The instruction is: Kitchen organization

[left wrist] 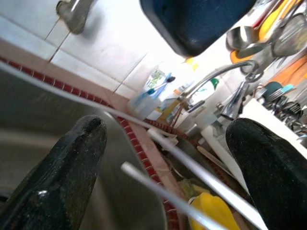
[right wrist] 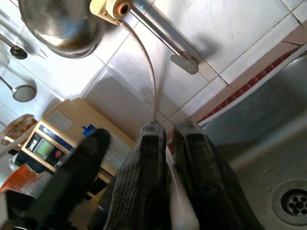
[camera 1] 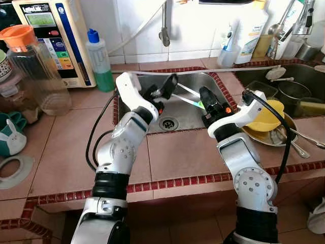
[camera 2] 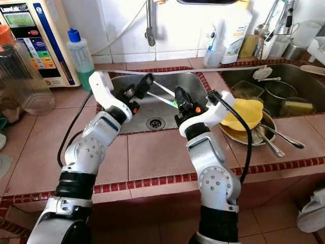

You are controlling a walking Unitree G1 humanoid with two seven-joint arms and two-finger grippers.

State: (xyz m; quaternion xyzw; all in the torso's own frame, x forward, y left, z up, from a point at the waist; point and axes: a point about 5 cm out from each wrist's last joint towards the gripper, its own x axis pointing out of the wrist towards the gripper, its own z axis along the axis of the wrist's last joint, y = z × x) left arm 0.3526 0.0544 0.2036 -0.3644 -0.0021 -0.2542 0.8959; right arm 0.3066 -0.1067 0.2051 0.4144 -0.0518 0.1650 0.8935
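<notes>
- right gripper (camera 1: pixel 209 101) is clamped on a thin white utensil of two spread sticks with a green section, maybe tongs or chopsticks (camera 1: pixel 189 99), held over the sink (camera 1: pixel 190 119). in the right wrist view the two fingers (right wrist: pixel 148 163) pinch it tight.
- left gripper (camera 1: pixel 170 85) has its fingers spread wide, one on each side of the two free white ends just ahead of it, not touching yet.
- looks like a handover or regrasp step, early in the tidying.
- risk: the thing is thin and smooth. if the left closes off-centre it could pivot in the right's pinch or slip out.
- risk: a drop goes straight down to the drain (camera 1: pixel 168 123) below both grippers.
- risk: releasing the right before the left is firm drops it.
- yellow bowl (camera 1: pixel 269 114) and dirty dishes sit just beyond the right wrist. a wide swing could knock them.
</notes>
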